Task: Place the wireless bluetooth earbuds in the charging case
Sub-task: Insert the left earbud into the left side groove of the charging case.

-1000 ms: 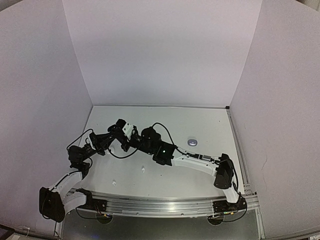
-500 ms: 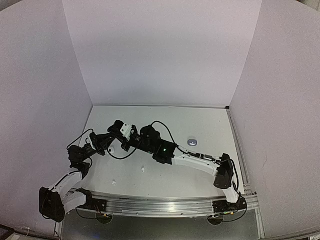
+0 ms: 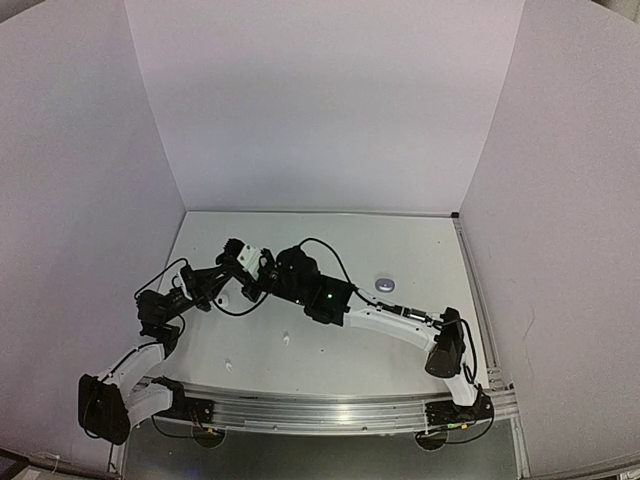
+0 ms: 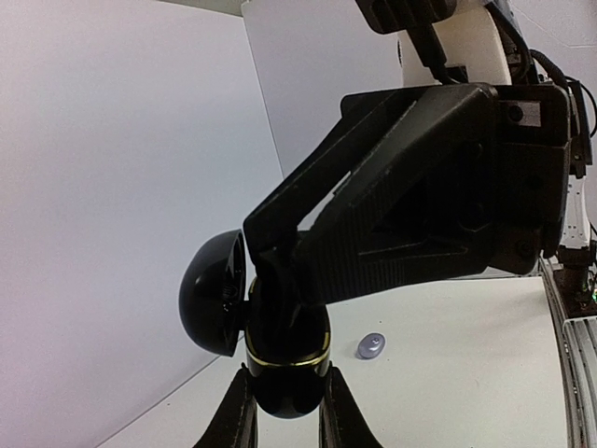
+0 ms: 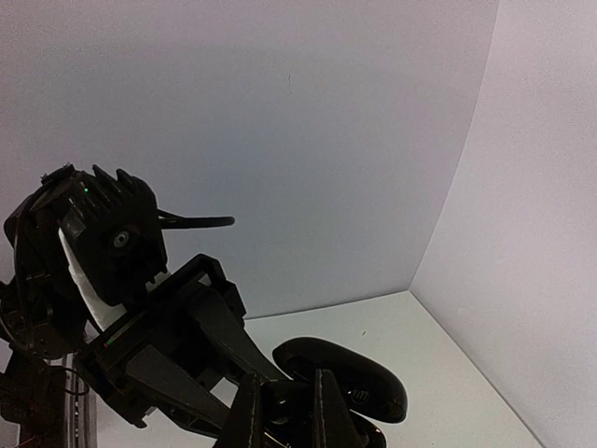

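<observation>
Black charging case (image 4: 284,359), lid open, is grasped by the left claw (image 4: 283,425) and held above the tabletop (image 3: 400,240), left of centre. Right claw (image 5: 283,415) is clenched, tips at the case's mouth. A white earbud (image 3: 287,340) is seen lying nearer.

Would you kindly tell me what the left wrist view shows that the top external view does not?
Only the left wrist view: the black charging case, gold-banded and with its lid open, clamped in the left gripper, with the right gripper tips at its opening. Only the top external view: two small white specks on the table toward its near edge, too small to identify. Both: the two grippers close together, and a silvery-grey case lying on the table.
</observation>
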`<state>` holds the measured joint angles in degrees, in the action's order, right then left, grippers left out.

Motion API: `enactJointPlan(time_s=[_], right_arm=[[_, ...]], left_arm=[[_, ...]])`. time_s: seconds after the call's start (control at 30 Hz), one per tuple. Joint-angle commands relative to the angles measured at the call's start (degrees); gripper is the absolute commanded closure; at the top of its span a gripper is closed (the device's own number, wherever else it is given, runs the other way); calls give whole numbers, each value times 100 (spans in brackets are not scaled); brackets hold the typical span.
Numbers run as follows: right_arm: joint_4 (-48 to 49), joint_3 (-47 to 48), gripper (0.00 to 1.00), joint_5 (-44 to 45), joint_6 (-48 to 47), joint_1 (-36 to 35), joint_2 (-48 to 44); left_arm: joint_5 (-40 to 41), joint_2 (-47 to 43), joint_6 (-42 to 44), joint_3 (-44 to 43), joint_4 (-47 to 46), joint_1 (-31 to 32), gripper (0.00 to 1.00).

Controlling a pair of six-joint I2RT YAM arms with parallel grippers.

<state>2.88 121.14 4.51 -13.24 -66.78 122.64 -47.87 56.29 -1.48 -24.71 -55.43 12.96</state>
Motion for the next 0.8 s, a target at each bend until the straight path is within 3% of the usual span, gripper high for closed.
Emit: enactJointPlan(time_s=[0.0,0.77], right_arm=[[-683,214,95,346,111,104,294],[-902,384,83,551,248,103,356]], left_arm=[[11,-210,37,-212,-262,2,100],[81,-297,-76,-304,248,-5,100]])
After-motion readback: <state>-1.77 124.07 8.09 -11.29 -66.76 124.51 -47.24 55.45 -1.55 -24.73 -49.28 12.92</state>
